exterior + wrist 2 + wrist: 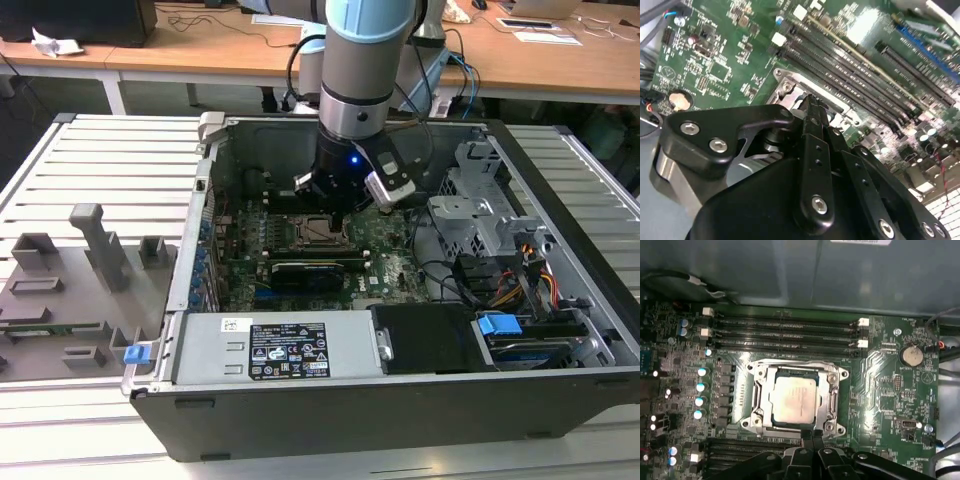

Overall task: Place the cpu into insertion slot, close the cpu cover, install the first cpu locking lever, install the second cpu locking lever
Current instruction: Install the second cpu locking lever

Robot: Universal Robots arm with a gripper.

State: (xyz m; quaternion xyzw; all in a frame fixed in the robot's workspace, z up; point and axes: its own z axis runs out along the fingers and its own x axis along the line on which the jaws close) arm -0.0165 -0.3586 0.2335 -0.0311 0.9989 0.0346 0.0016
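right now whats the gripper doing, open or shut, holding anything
Gripper: fingers together, shut, holding nothing visible, tips at the edge of the cpu cover, which lies closed over the cpu.

Open room being left above the insertion slot (pixel 795 399), memory slots (pixel 785 335) crowding both sides, tool (pixel 812 436) sitting at the socket's edge, passage being narrowed by case wall (pixel 205 215) and drive cage (pixel 478 205).

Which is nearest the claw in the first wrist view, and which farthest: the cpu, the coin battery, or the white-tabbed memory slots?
1. The cpu, seated in the socket just beyond the claw.
2. The memory slots, past the socket.
3. The coin battery, off towards the board's edge.
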